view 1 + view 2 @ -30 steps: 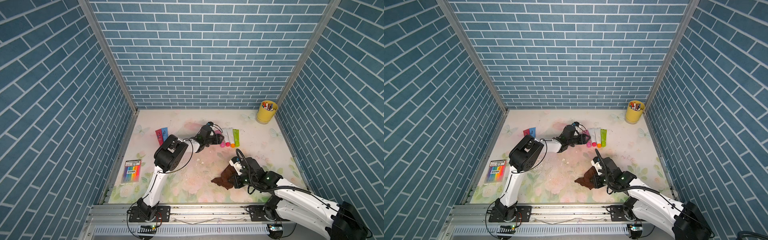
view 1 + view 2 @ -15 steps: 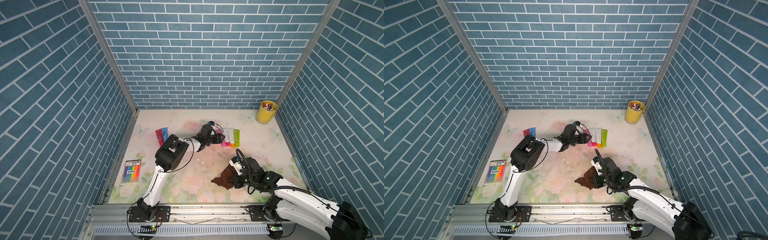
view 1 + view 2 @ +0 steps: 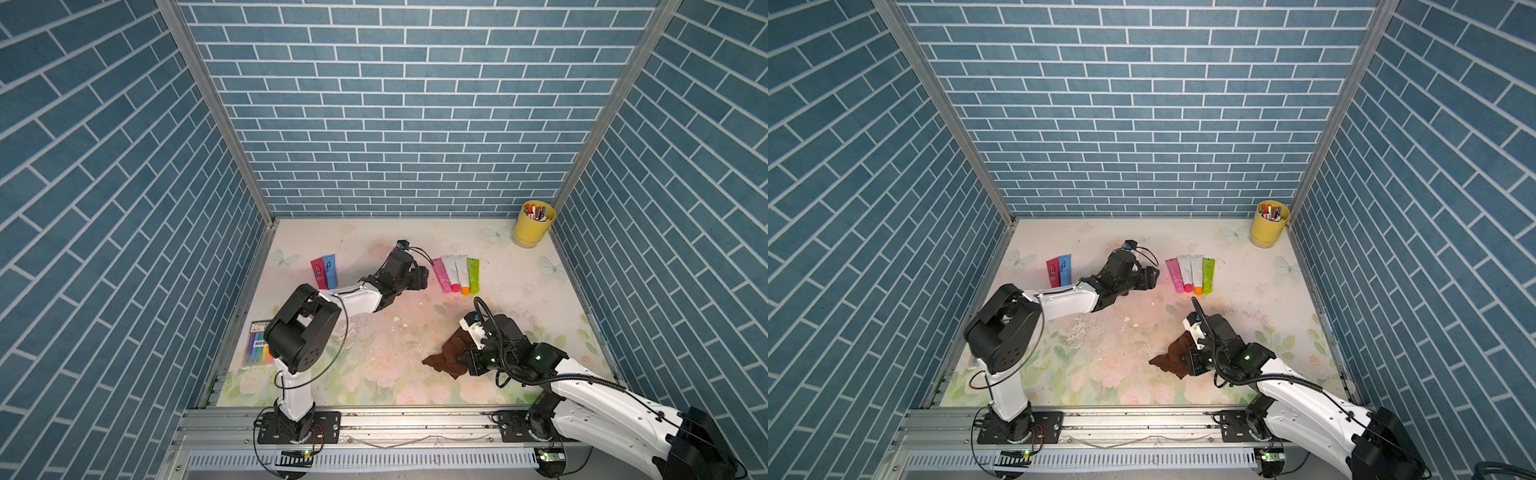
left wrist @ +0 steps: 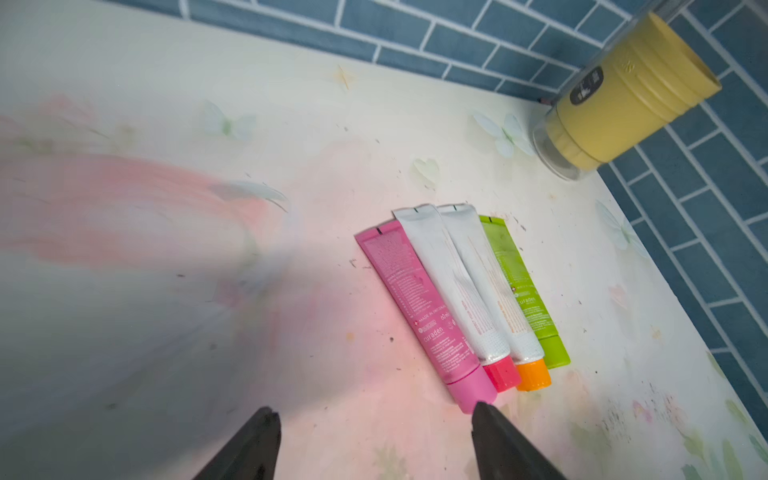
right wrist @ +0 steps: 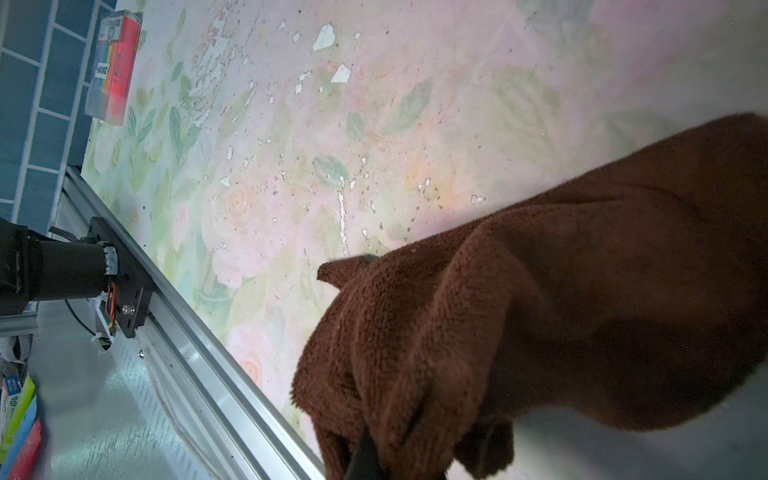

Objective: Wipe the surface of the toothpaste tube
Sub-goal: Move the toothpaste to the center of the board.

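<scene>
Lying flat in a tight row toward the back of the table (image 4: pixel 166 104) are four soft tubes with crimped flat tails and round caps. They are a pink tube (image 4: pixel 415 299), a white red-capped tube (image 4: pixel 449 282), a white orange-capped tube (image 4: pixel 488 286) and a green tube (image 4: pixel 519 286). They are set side by side and touching, tails toward the rear wall. The white pair is finely dotted at the shoulders.

The left gripper (image 4: pixel 376 409) is held well above the table just beside the pink tube's cap. Its tapered black fingers (image 4: pixel 257 440) are spread wide with nothing between them. One fingertip is seen at the cap's edge, but does not touch it.

The right gripper (image 3: pixel 467 360) is closed on a brown cloth (image 5: pixel 540 311) of nubby terry. The cloth is bunched in thick folds at the fingers and spread onto the table, well apart from the row.

The table's pale floral print is scuffed and flaked with white chips. A ribbed yellow cup (image 4: pixel 615 108) stands upright in the back right corner. A red tube (image 3: pixel 318 271) and a blue tube (image 3: pixel 330 270) are laid together near the left wall.
</scene>
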